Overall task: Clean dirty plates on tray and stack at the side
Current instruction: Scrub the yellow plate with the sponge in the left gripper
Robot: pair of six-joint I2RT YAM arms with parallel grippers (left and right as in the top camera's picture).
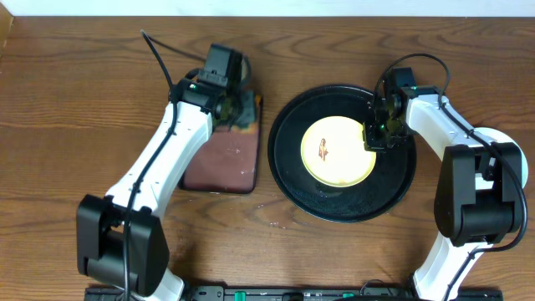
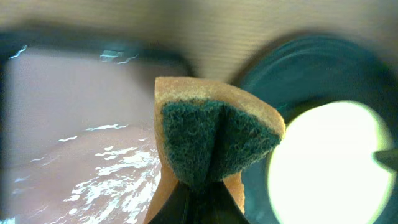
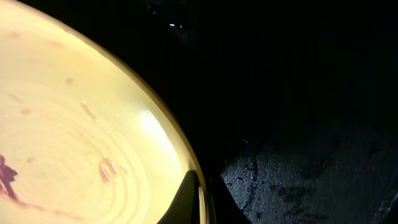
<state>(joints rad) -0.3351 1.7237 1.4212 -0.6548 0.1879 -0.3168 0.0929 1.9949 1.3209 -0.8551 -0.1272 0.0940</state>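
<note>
Hovering over the far end of the reddish-brown tray (image 1: 219, 159), the left gripper (image 1: 232, 104) has its fingers pressed together on a sponge (image 2: 217, 137). In the left wrist view the sponge is pinched so hard that its dark green scouring face folds inward along a crease, with the yellow foam wrapping round the outside. Beneath it the reddish-brown tray shows glints of water on its surface. This tray lies on the wooden table (image 1: 67, 100) just left of the black tray (image 1: 393, 176), the two close together but apart.

The black tray is round and glossy, and water droplets speckle its floor in the right wrist view. The yellow plate (image 1: 338, 167) lies flat inside it, roughly centred, with bare black showing all round. A red-brown smear (image 1: 323, 150) marks the middle of the plate, and fainter streaks and spots spread outward from it.

The right gripper (image 1: 374, 134) is at the plate's right edge. Its fingers (image 3: 183, 202) are closed on the rim there, one on the inner side and one on the outer
</note>
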